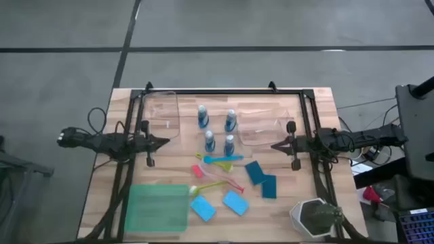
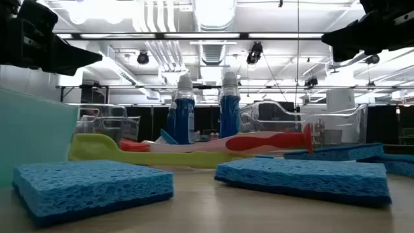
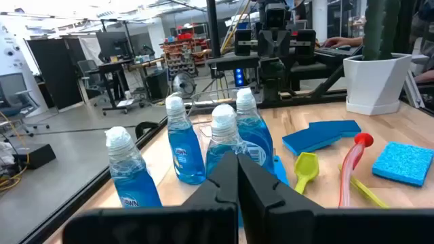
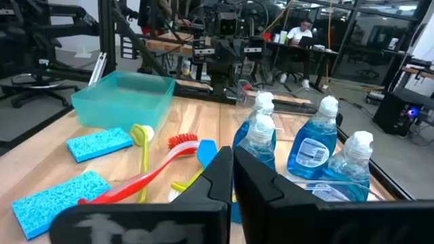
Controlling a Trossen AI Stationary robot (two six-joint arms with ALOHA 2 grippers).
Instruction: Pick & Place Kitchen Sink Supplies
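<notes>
Four blue bottles with pale caps (image 1: 217, 131) stand upright in a cluster at the table's middle, also seen in the left wrist view (image 3: 183, 146) and the right wrist view (image 4: 312, 146). Thin blue, yellow-green and pink brushes (image 1: 217, 171) lie flat just in front of them. Four blue and teal sponges (image 1: 261, 179) lie flat toward the near right, two of them close up in the low view (image 2: 304, 176). My left gripper (image 1: 166, 142) hovers shut to the left of the bottles. My right gripper (image 1: 274, 144) hovers shut to their right. Both point at the bottles.
A green tray (image 1: 157, 209) sits at the near left. One clear bin (image 1: 159, 115) stands at the far left, and another (image 1: 261, 132) is right of the bottles, under my right gripper. A white faceted pot with a plant (image 1: 315, 217) stands at the near right corner.
</notes>
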